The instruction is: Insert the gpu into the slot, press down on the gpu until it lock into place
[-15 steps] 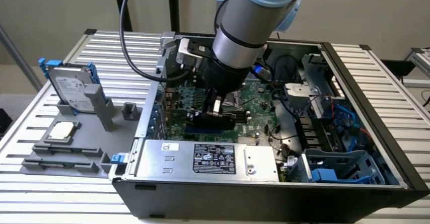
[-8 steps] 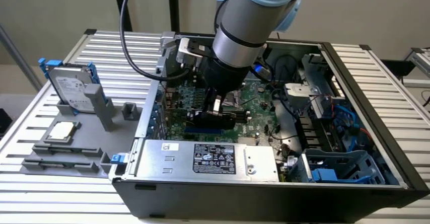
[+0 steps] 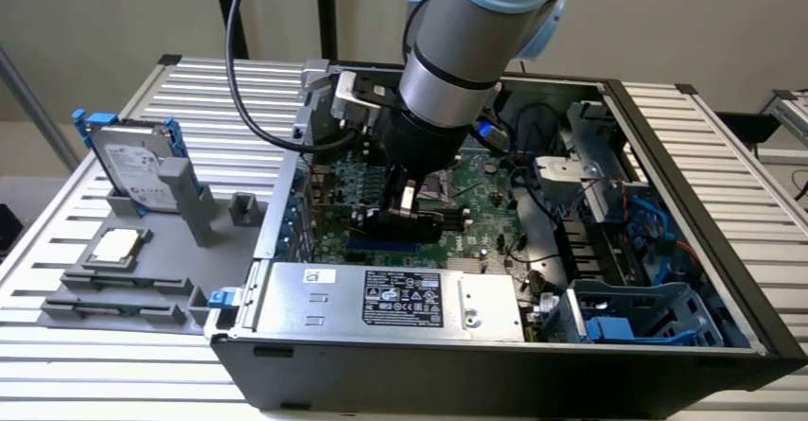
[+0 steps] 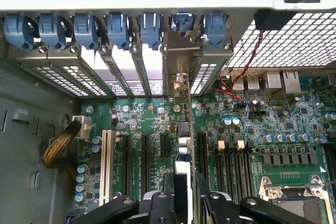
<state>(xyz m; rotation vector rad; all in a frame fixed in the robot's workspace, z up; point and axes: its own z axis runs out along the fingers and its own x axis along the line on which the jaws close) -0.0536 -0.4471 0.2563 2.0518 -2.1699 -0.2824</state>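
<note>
The arm reaches down into the open computer case (image 3: 707, 279) lying on the slatted worktop (image 3: 114, 364), and its pincer (image 3: 407, 215) sits low over the green motherboard (image 3: 486, 215), just beyond the silver power-supply box (image 3: 392, 298). The pincer is clamped on the gpu (image 3: 423, 224), the small black card, held edge-on above the board. In the wrist view the gpu (image 4: 184, 145) runs as a thin upright strip from between the two black fingers (image 4: 157, 205) toward the rear bracket bays with their blue clips (image 4: 118, 27). A sliver of the blue slot (image 3: 378, 247) shows under the card in the exterior view; whether the card's edge has already entered it I cannot tell from here.

As I judge it, this is the seating step. To do it well the card must stay square to the board, its length parallel with the black expansion slots (image 4: 144, 158) on either side and with the white slot (image 4: 106, 163) further off. Its metal bracket end should drop cleanly into the open bay by the case wall, not ride up on the neighbouring covers. The push should go straight down and evenly along the card; any tilt could jam one end or strain the connector. The grip looks central enough for that.

On the exterior view's left, a hard drive (image 3: 131, 166) and a processor chip (image 3: 116, 244) rest in grey holders, well apart from the work.
</note>
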